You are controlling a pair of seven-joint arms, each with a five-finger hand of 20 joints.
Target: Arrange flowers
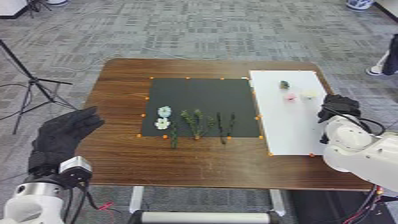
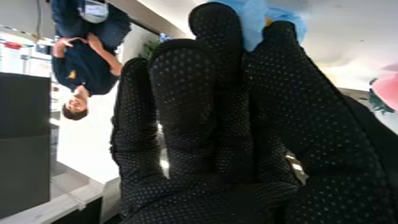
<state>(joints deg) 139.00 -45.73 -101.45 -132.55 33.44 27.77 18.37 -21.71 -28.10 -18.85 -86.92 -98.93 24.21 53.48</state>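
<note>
Right hand [image 1: 341, 106]: empty, at white sheet's [image 1: 291, 127] edge
Left hand [image 1: 64, 134]: fingers relaxed, at table's [image 1: 164, 167] left edge
Black sheet [image 1: 202, 92]: pale-blue flower [image 1: 164, 111], white flower [image 1: 162, 123], green sprigs [image 1: 196, 120]
White sheet: pink flower [image 1: 290, 97]

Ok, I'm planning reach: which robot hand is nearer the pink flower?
Right: the right robot hand sits right of the pink flower; the left robot hand, far to its left.

A black tripod [image 1: 34, 80] stands just beyond the left hand [image 1: 67, 131]. The brown table [image 1: 169, 162] lies between it and the right hand [image 1: 339, 106]; grey carpet [image 1: 231, 35] and a blue-and-white pot [image 1: 359, 4] are farther off.
</note>
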